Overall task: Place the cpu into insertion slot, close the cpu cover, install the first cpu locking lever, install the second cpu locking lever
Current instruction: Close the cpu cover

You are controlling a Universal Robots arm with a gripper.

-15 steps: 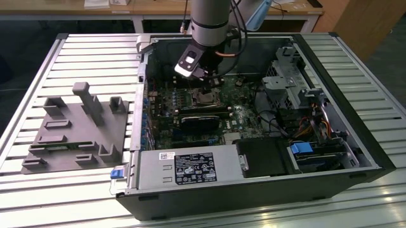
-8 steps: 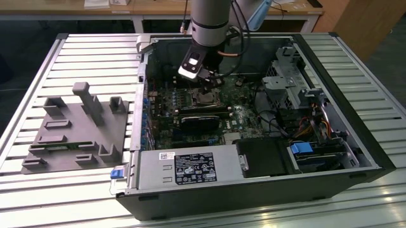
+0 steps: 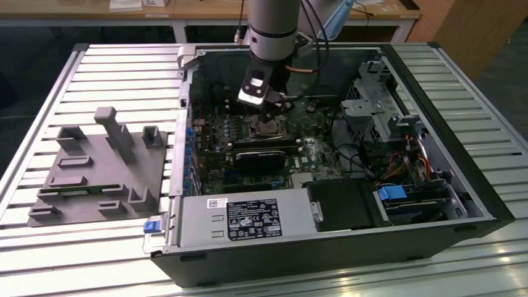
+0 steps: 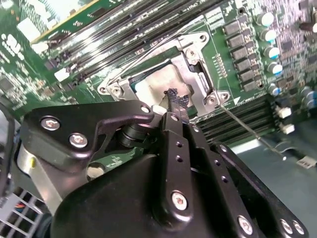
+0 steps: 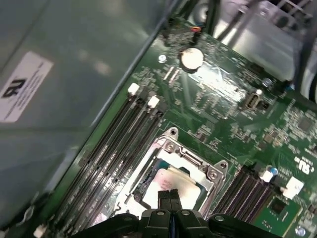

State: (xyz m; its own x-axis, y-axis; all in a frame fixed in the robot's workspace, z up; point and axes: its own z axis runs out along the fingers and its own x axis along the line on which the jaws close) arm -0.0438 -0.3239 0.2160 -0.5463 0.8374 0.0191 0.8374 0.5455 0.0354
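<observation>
The cpu lies flat in the insertion slot on the green board, its silver-grey top showing through the window of the cpu cover, which lies down around it. In both wrist views my gripper is shut with nothing between its black fingertips, which hover over or touch the cpu at the edge of the cover. One thin locking lever rod runs along one side of the socket, and another sticks out over the memory slots. In the exterior view my gripper hangs just above the socket.
The open computer case walls in the board. Long black memory slots flank the socket. A black block, the power supply and a drive cage with cables lie close by. A grey fixture sits at the exterior view's left.
</observation>
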